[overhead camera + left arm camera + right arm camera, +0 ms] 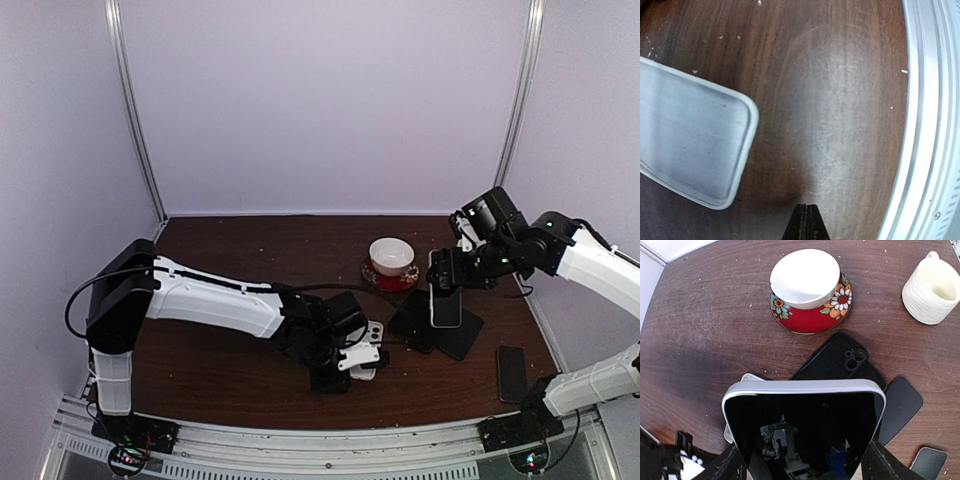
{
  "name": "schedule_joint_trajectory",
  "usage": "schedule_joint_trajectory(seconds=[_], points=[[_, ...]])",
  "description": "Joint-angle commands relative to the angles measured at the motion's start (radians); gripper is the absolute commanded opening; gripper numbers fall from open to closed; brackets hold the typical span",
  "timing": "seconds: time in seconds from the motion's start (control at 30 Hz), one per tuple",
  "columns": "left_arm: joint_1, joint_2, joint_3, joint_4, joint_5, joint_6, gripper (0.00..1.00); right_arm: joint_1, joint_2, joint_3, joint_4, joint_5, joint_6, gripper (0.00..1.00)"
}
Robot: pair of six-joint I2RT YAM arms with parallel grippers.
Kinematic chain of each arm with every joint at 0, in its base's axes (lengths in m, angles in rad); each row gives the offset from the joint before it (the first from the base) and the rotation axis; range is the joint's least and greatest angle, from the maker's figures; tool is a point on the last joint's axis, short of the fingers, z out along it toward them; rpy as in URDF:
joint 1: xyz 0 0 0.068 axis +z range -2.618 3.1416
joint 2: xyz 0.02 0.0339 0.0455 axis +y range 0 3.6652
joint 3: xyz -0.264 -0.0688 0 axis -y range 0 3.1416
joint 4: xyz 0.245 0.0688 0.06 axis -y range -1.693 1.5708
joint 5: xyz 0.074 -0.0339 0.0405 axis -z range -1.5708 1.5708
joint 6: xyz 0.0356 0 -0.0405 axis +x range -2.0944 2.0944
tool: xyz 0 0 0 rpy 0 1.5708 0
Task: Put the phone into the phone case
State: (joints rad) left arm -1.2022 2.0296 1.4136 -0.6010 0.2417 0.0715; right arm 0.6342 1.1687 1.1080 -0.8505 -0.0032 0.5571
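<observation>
"Two claws, so how does each stand?"

"The right claw [805, 466] is spread wide around a phone [805, 427], one finger [732, 466] on each long side. The silver frame is uppermost and the dark screen faces the wrist camera. The left claw [806, 221] has its dark tips pressed together with nothing between them, low over the brown table [840, 100]."

"Where does the phone sit from overhead?"

"It is held off the wood on the right half of the table, slanted over a black phone case [415, 320] that lies at its 8 o'clock. A white bowl [391, 252] on a red saucer [390, 278] is at its 10 o'clock, and a second dark phone [512, 372] lies flat at 4 o'clock."

"And the other case?"

"Only the left wrist view shows it well. A clear phone case [690, 140] lies flat at 10 o'clock from the tips, apart from them, with the aluminium rail [930, 125] at 3 o'clock. From overhead it is a pale scrap beside the left claw."

"What does the right wrist view add?"

"It adds the black case's camera cut-out, the flowers on the saucer rim, and a white ribbed mug [935, 287] at 1 o'clock from the phone."
</observation>
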Motion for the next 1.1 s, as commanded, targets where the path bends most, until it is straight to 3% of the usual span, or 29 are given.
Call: schedule_joint_trajectory(seconds=[0.0,0.23,0.33,0.37,0.47,0.6,0.73,0.87,1.07], points=[[-0.019,-0.032,-0.018,0.068,-0.041,-0.213,0.0,0.086,0.028,0.075,-0.031,0.204,0.105,0.54],[-0.028,-0.112,-0.065,0.252,-0.099,-0.304,0.0,0.132,0.043,0.066,-0.015,0.269,0.186,0.55],[-0.017,-0.209,-0.121,0.243,-0.219,-0.289,0.25,0.154,0.04,0.04,0.002,0.267,0.207,0.55],[-0.001,-0.214,-0.12,0.209,-0.267,-0.288,0.28,0.158,0.04,0.029,0.005,0.266,0.213,0.55],[0.075,-0.144,-0.082,0.095,-0.298,-0.317,0.25,0.166,0.04,-0.008,0.041,0.257,0.223,0.55],[0.12,-0.052,-0.066,0.072,-0.288,-0.321,0.2,0.17,0.05,-0.013,0.052,0.253,0.222,0.55],[0.104,-0.012,-0.073,0.113,-0.175,-0.298,0.18,0.178,0.067,-0.006,0.048,0.24,0.215,0.55],[0.023,0.011,-0.054,0.175,-0.063,-0.24,0.21,0.183,0.074,-0.004,0.049,0.241,0.209,0.55],[0.002,0.056,-0.028,0.233,-0.013,-0.268,0.2,0.186,0.068,0.003,0.047,0.241,0.201,0.55]])
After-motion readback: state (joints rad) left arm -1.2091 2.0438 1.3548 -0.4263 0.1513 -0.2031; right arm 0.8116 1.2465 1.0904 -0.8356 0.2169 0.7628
